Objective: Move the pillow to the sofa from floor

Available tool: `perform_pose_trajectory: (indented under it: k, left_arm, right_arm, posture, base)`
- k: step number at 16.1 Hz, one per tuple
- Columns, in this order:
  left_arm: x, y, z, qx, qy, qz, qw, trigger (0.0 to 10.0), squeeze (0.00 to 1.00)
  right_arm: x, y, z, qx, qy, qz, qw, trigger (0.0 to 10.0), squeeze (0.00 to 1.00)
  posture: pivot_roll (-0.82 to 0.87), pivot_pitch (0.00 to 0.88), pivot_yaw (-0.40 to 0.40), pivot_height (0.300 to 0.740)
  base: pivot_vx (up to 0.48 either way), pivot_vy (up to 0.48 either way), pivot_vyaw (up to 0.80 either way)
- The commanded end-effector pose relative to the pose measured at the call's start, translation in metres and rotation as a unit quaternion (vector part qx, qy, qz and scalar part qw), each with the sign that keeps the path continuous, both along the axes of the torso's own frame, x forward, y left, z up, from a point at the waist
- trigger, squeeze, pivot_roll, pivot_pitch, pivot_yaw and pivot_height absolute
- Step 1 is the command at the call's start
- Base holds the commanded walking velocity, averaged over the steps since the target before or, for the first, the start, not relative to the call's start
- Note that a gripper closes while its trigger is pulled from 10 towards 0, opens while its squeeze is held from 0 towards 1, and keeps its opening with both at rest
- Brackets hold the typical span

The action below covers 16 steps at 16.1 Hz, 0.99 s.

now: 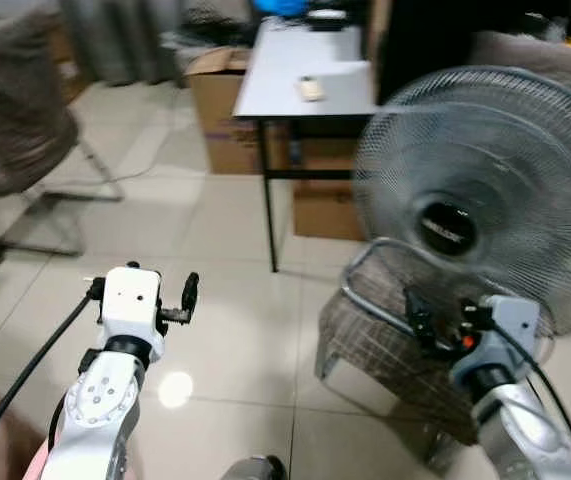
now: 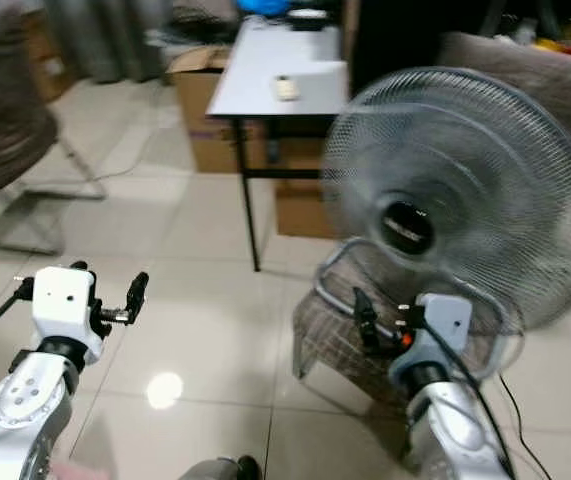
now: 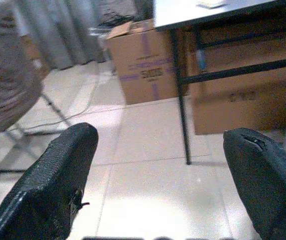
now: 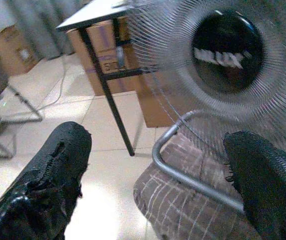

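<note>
We saw the left gripper [image 1: 140,290] raised at the lower left of the head view over pale glossy floor tiles [image 1: 215,330], its two black fingers [image 3: 52,180] spread wide with nothing between them; the right gripper [image 2: 380,318] hung at the lower right, jaws likewise spread and empty, just before a low chair with a grey checked fabric seat and a chrome tube frame [image 1: 375,330]; on that chair stood a large round fan with a grey wire cage and a black hub [image 1: 475,190], taking up the right side of the frame; at the upper centre stood a white-topped table on thin black legs [image 1: 295,80], with a small pale object [image 1: 310,88] lying on its top; brown cardboard boxes [image 3: 143,60] sat under and beside the table; at the upper left was a brownish upholstered chair on a metal frame [image 1: 15,110], blurred; at the upper right edge a brown cushioned shape [image 1: 535,50] showed behind the fan, and we could not tell whether it was the sofa; we could not make out the pillow with any certainty.
</note>
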<state>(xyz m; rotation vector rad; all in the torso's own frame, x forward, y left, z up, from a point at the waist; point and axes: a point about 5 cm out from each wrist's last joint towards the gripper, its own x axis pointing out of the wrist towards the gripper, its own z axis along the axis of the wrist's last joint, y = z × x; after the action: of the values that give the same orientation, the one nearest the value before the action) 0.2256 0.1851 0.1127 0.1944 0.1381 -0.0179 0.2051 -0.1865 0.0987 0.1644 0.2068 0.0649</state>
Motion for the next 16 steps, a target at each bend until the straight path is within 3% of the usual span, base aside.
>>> perform_pose_trajectory:
  k: [1,3,6,9,12,15,16]
  left_arm:
    - [0.000,0.002,0.003,0.015,-0.002,0.008,1.000,10.0,0.00]
    - [0.000,0.005,-0.001,0.032,0.002,0.022,0.999,10.0,0.00]
    - [0.000,-0.002,0.001,0.003,-0.003,0.005,1.000,10.0,0.00]
    - [-0.001,-0.008,-0.002,0.033,0.003,-0.002,0.999,10.0,0.00]
    - [-0.002,-0.004,-0.001,0.009,-0.002,0.013,1.000,10.0,0.00]
    - [-0.001,-0.004,0.001,-0.004,-0.005,0.018,1.000,10.0,0.00]
    - [-0.001,-0.006,0.002,-0.010,-0.002,0.020,1.000,10.0,0.00]
  right_arm:
    - [0.004,0.005,0.005,-0.003,-0.019,0.025,0.999,10.0,1.00]
    - [0.009,0.007,0.003,-0.015,-0.020,0.041,0.999,10.0,1.00]
    - [0.016,0.002,0.006,-0.022,-0.028,0.036,0.999,10.0,1.00]
    - [0.018,0.000,-0.002,-0.029,-0.015,0.020,0.999,10.0,1.00]
    - [0.020,0.007,-0.007,-0.032,-0.002,0.022,0.999,10.0,1.00]
    - [0.025,0.006,-0.003,-0.037,-0.002,0.008,0.999,10.0,1.00]
    - [0.028,-0.001,-0.002,-0.065,0.001,-0.023,0.998,10.0,1.00]
  posture:
    - [-0.03,0.000,0.056,0.740]
    - [-0.03,0.000,0.054,0.740]
    - [-0.01,0.000,0.039,0.740]
    - [0.00,0.000,0.029,0.740]
    - [0.04,0.000,-0.005,0.740]
    - [0.04,0.000,-0.034,0.740]
    - [0.05,0.000,-0.043,0.740]
  base:
    - [0.000,0.000,0.80]
    - [0.000,0.000,0.80]
    - [0.000,0.000,0.80]
    - [0.000,0.000,0.80]
    - [0.000,0.000,0.76]
    - [0.000,0.000,0.00]
    - [0.000,0.000,0.00]
